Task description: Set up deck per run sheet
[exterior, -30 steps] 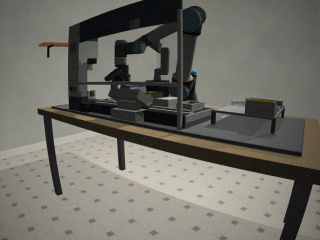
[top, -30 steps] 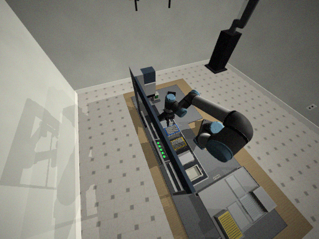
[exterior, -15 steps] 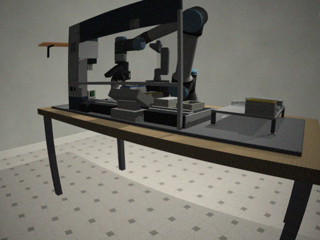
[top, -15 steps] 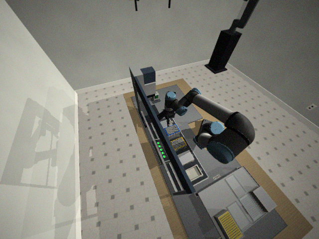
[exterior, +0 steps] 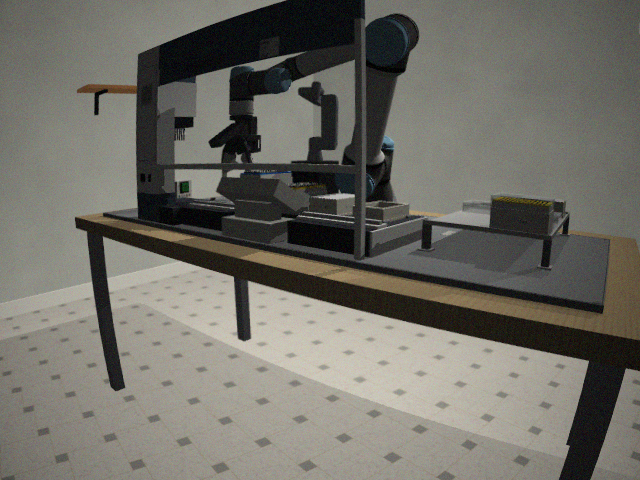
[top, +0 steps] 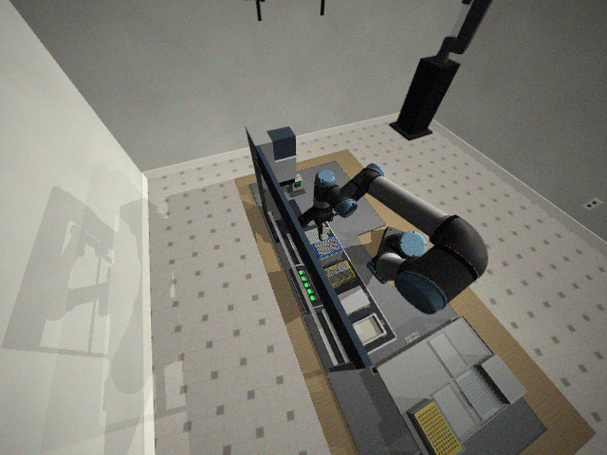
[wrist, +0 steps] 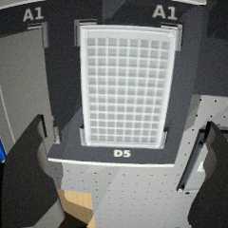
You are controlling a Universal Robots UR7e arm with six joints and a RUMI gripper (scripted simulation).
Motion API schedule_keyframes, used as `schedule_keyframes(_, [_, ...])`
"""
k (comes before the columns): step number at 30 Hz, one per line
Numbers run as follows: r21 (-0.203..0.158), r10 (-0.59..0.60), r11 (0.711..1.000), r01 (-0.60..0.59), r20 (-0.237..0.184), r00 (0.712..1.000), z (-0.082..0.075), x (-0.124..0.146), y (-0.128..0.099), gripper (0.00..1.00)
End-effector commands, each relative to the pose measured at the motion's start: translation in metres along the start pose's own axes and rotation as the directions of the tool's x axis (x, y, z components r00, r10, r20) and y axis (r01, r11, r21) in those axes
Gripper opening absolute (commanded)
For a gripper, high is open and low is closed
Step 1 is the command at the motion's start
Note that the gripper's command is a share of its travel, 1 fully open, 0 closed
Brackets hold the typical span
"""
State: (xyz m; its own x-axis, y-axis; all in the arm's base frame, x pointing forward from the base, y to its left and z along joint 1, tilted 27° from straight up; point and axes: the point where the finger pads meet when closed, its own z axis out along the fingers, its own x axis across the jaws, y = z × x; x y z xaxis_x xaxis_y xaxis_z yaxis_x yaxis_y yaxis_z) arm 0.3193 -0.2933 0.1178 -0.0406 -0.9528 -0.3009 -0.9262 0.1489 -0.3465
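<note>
The gripper (wrist: pixel 119 190) hung above deck position D5 with its fingers spread wide apart and nothing between them. The sample plate (wrist: pixel 125 85) sat flat inside the D5 locators, below and between the fingers, untouched. The blue-framed tip rack (top: pixel 326 246) stood on the adjacent position.

Access around plate (wrist: pixel 125 85) at D5: open from above; corner locators (wrist: pixel 84 32) hug all four corners. Blue tip rack (top: pixel 326 246) stands just beside. Frame crossbar (exterior: pixel 258 166) blocks the front.
</note>
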Motion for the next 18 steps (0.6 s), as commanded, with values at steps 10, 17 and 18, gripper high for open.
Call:
schedule_keyframes(10, [0.000,0.000,1.000,0.000,0.000,1.000,-0.022,0.000,0.000,0.82])
schedule_keyframes(17, [0.000,0.000,1.000,0.000,0.000,1.000,-0.034,0.000,0.000,0.82])
schedule_keyframes(18, [0.000,0.000,1.000,0.000,0.000,1.000,-0.034,0.000,0.000,0.82])
